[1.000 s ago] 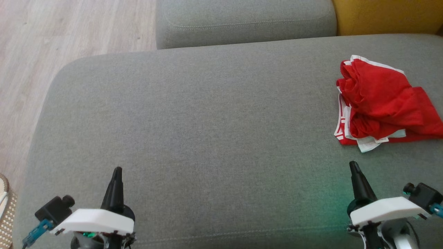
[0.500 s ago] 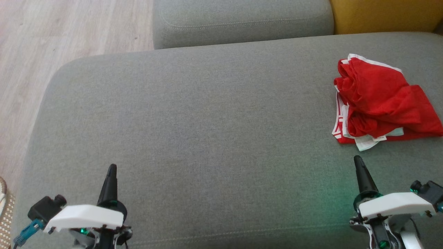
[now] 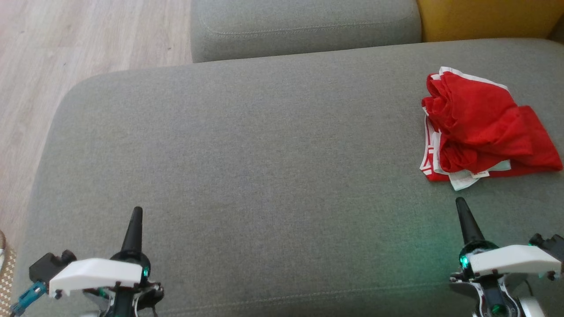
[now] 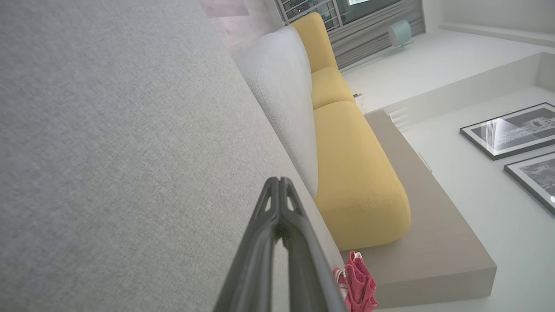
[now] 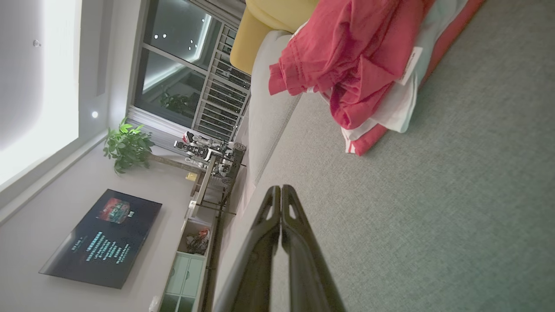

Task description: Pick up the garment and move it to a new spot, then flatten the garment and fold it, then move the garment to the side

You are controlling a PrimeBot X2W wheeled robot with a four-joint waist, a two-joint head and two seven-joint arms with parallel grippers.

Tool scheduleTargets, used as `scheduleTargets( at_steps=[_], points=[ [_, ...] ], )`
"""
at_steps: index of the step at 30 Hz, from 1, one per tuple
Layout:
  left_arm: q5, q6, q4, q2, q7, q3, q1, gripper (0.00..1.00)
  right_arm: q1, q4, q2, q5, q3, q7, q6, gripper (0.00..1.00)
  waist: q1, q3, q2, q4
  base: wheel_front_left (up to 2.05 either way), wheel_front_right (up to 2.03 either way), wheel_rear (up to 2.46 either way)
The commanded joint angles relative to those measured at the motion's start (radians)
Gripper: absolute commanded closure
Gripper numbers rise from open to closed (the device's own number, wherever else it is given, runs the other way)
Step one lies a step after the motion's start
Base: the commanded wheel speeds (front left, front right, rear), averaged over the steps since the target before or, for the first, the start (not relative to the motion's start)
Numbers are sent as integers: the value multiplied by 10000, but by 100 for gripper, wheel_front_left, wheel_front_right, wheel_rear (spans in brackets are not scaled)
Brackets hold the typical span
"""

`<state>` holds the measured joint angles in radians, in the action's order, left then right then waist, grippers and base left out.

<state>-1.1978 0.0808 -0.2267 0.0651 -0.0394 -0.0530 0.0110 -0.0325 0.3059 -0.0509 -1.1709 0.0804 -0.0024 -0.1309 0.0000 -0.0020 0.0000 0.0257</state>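
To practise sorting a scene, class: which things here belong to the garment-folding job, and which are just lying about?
Job: red garment, grey seat cushion, left gripper, right gripper.
Lying about: yellow cushion, wood floor, potted plant.

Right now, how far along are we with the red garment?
Done: nothing visible. The red garment lies bunched, not flattened or neatly folded, at the right end of the grey cushion. In hand: nothing; the left gripper and right gripper are shut, empty, short of it. Left: pick up, move, flatten, fold, set aside.
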Motion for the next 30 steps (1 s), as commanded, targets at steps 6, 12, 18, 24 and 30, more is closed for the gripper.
scheduleTargets(
  at_steps=[6,12,18,24,30],
  points=[
    [-841,163,218,173,229,437,-658,100,-594,-435,-2,-843,-31,229,1,100,0,8,0,-41,0,0,0],
    [-1517,226,147,171,407,586,-750,100,-624,-468,0,-1502,37,402,1,100,0,16,0,-82,0,0,0],
    [-2194,289,75,167,586,738,-843,100,-654,-501,1,-2164,106,575,1,100,0,24,0,-122,0,0,0],
    [-2983,362,-8,162,798,918,-952,100,-689,-540,3,-2936,185,778,1,100,0,34,0,-169,0,0,0],
    [-3658,425,-80,156,981,1073,-1046,100,-719,-573,5,-3598,254,952,1,100,0,42,0,-209,0,0,0]
  ],
)
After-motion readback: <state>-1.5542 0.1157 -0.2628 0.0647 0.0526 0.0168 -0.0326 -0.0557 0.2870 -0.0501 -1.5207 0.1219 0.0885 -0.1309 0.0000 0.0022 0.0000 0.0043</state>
